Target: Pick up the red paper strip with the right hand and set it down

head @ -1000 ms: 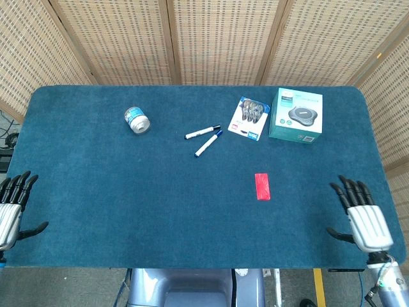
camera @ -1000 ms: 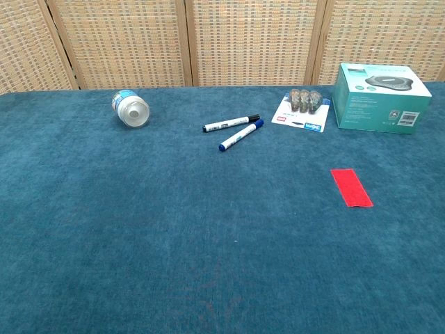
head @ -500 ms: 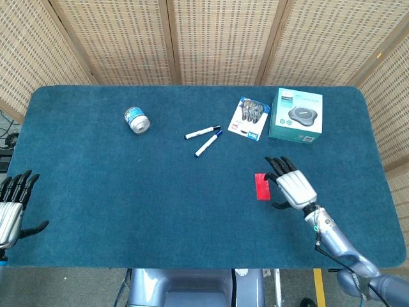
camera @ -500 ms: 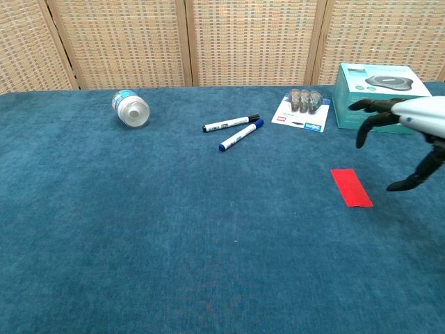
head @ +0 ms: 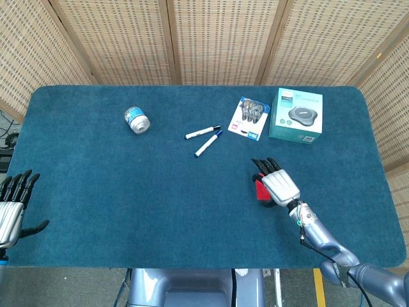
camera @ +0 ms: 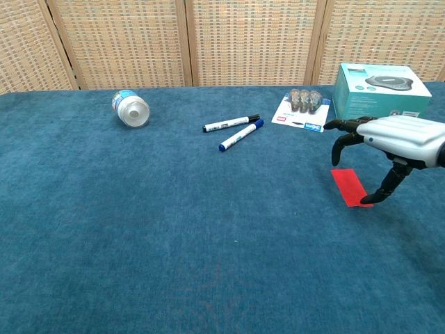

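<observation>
The red paper strip (camera: 350, 186) lies flat on the tabletop (camera: 139, 229), in front of the teal box (camera: 379, 97). The right hand (camera: 396, 139) hovers over it, fingers (camera: 341, 142) spread, grasping nothing. The left hand (head: 9, 208) hovers released at the tabletop's edge, well apart from the strip.

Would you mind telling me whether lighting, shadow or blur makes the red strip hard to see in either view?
Head view: even, soft light, no glare, all sharp; the right hand covers much of the red paper strip. Chest view: equally sharp, the red paper strip shows clearly under the right hand, with only a faint shadow on the blue felt table cover.
</observation>
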Motion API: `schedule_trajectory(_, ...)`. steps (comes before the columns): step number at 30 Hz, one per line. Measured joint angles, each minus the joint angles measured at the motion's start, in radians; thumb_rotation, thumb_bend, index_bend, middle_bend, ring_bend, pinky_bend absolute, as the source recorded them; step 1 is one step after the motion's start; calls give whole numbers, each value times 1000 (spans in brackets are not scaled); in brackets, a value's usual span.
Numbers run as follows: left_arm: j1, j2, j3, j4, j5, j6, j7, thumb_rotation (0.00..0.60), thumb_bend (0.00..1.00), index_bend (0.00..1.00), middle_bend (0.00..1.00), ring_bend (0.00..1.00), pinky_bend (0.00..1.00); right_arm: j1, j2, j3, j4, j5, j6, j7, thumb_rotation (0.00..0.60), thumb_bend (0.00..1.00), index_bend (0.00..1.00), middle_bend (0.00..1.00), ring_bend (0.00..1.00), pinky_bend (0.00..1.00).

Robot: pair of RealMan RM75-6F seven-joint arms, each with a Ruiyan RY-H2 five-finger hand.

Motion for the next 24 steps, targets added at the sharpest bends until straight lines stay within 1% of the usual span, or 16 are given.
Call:
schedule_trajectory(10, 1, -2, 0, 2, 0, 3, 2, 600, 0, 0, 0, 0, 0, 17, -107, -39, 176, -37, 45, -11, 600, 98, 348, 0, 0, 0)
schedule_trajectory(17, 1, -1, 0, 1, -1, 3, 2, 600, 0, 0, 0, 0, 0, 24, -118, -53, 194, -33, 50, -5, 600, 100, 348, 0, 0, 0)
schedule_trajectory(24, 1, -2, 0, 2, -1, 3, 2, 600, 0, 0, 0, 0, 0, 31, -133, -55, 222, -27, 49, -22, 600, 118, 348, 0, 0, 0)
